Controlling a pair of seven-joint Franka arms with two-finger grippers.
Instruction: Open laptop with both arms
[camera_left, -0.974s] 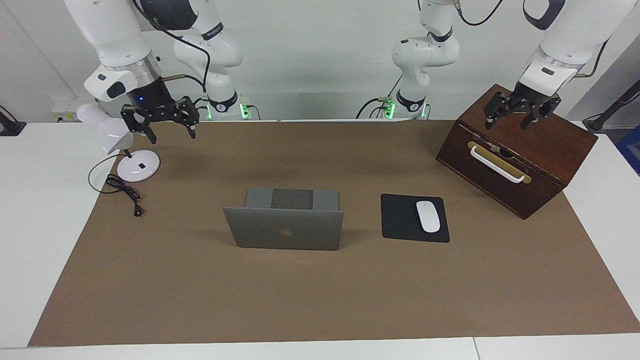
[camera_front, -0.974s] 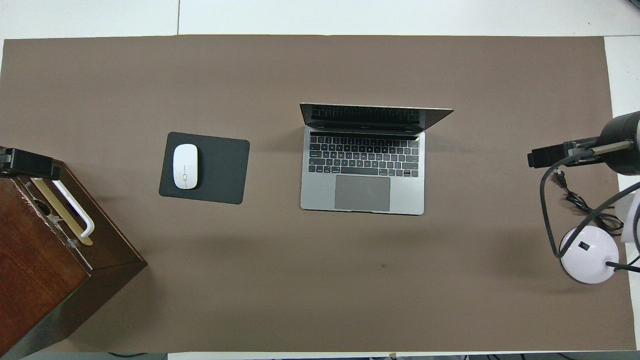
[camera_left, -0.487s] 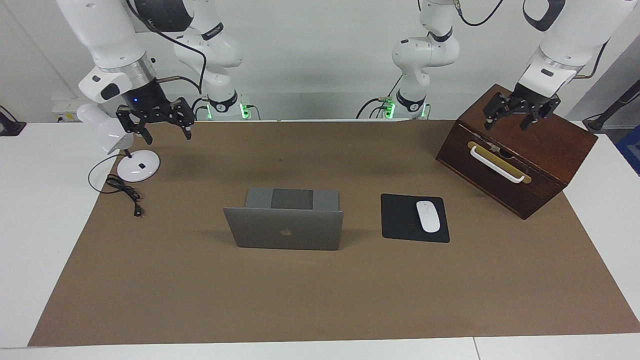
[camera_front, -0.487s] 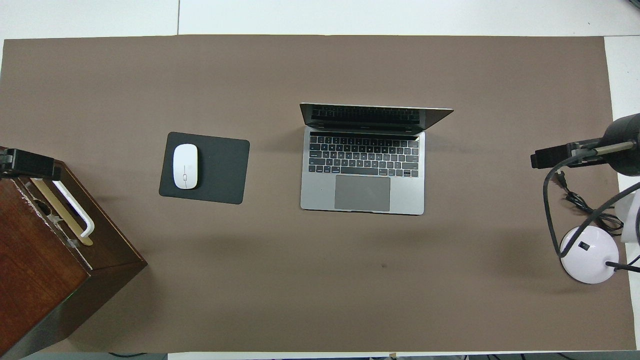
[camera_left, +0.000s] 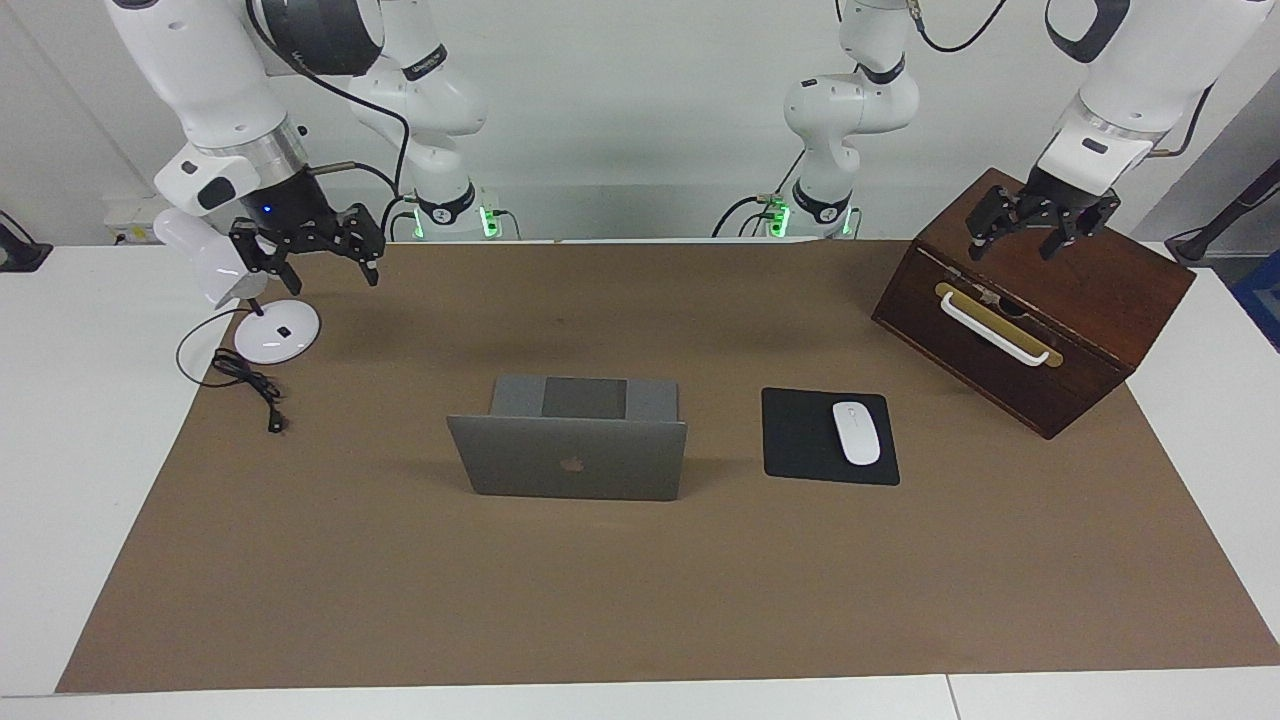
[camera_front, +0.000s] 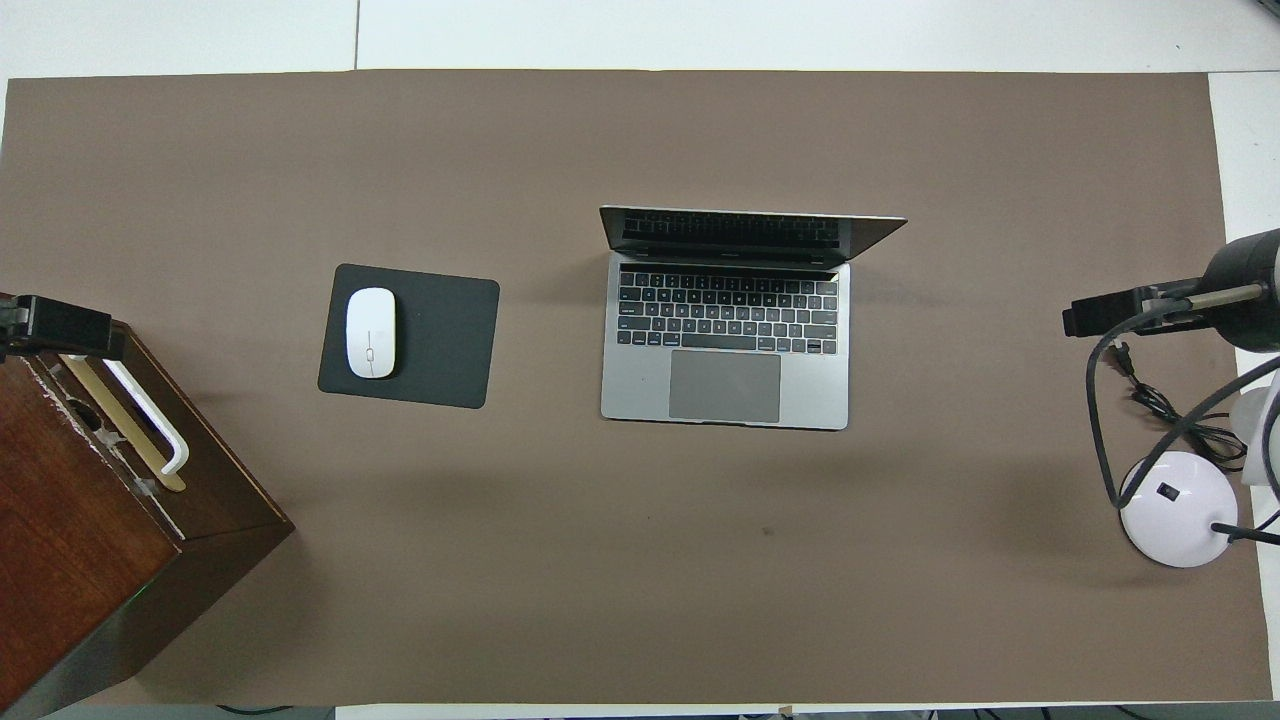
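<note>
Open worktop (camera_left: 640, 600) around the laptop (camera_left: 570, 455)
Flanked by mouse pad (camera_left: 828, 436); wooden box (camera_left: 1040, 300) and lamp (camera_left: 275, 330) at the ends.

I see a white tabletop (camera_left: 90, 420) under a wide brown mat (camera_left: 640, 590) that covers most of it. A plain white wall (camera_left: 640, 110) runs along the robots' end. The light is even and soft.

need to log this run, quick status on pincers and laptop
Left pincer open, up over dark wooden box. Right pincer open, over mat beside white desk lamp. Thin silver-grey laptop open, untouched. Nothing in the way.
</note>
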